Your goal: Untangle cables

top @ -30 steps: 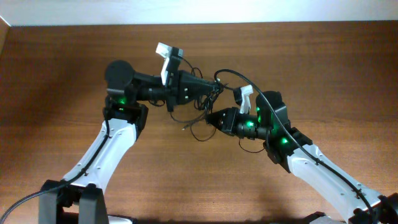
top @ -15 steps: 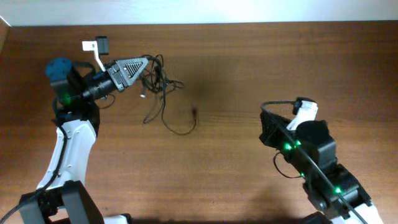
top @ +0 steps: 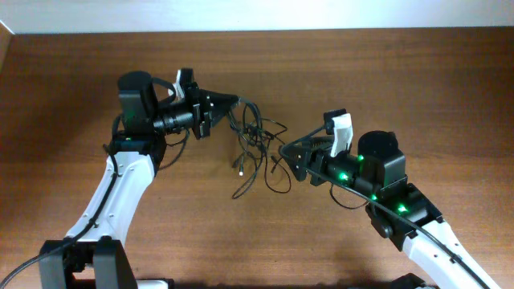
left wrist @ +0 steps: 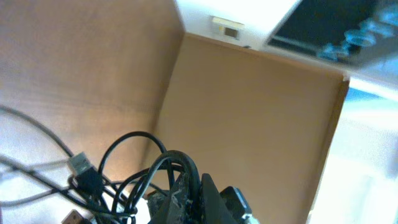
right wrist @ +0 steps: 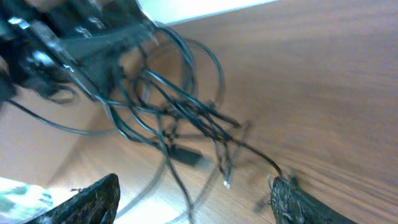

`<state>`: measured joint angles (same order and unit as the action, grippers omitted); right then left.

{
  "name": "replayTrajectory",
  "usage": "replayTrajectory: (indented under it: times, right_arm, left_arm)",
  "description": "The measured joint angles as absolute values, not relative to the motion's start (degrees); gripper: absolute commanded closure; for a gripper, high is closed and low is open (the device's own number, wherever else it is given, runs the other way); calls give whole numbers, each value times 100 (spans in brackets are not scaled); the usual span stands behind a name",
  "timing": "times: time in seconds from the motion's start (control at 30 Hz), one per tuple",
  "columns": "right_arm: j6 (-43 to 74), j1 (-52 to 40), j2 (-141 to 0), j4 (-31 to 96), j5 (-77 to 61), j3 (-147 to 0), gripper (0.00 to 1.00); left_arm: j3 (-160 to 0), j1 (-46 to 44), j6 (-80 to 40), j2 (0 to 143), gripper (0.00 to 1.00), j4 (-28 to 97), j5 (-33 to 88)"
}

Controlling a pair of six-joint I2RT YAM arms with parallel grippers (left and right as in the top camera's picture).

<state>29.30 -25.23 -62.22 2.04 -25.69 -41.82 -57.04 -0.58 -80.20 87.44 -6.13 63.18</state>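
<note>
Left arm point(top: 120, 185): reaches in from the left edge of the table point(top: 450, 80), wrist turned toward centre.

Left gripper point(top: 225, 103): jaws closed on the upper end of the cables point(top: 255, 144). In the left wrist view, black loops point(left wrist: 134, 168) bunch against the fingertips point(left wrist: 186, 186), with a USB plug point(left wrist: 79, 165) just beside them.

Cables: one tangled bundle at table centre, between the two grippers. It spreads from the left gripper down and to the right, with loose ends and a loop hanging in the air. The right wrist view shows crossing strands point(right wrist: 180, 106) and a small plug end hanging above the surface.

Right gripper point(top: 291, 158): points left at the bundle, fingers point(right wrist: 93, 199) spread wide and holding nothing. One strand ends near the right-hand finger; whether it touches cannot be told.

Right arm point(top: 401, 209): enters from the lower right.
</note>
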Motion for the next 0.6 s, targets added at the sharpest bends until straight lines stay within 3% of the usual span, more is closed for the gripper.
replayTrajectory:
  times: [0.1,0.2,0.4,0.5,0.57,0.6]
  right_arm:
    - [3291,-2630,-6226,-10,-2714,-4182,22]
    - [2919,-3037,-6230,-93,-2644,-4180,22]
    - [1944,-4119,-6233,62,-1358,-4182,33]
    - [1750,-4303,-6399,119,-849,-4180,48]
    - [1699,-4318,-6674,113,-508,-4182,80]
    - [1684,-4318,-6781,121,-427,-4182,89]
  left_arm:
    - [-5739,-89,-8840,8742,100,683,6274]
    - [-5706,-180,-9301,8742,100,1835,6204]
    - [-5701,-187,-9782,8742,100,2058,6121]
    - [-5701,-309,-9848,8742,100,2058,6099]
    - [-5701,-604,-9867,8742,100,2058,6097]
    - [-5701,-746,-9867,8742,100,2058,6093]
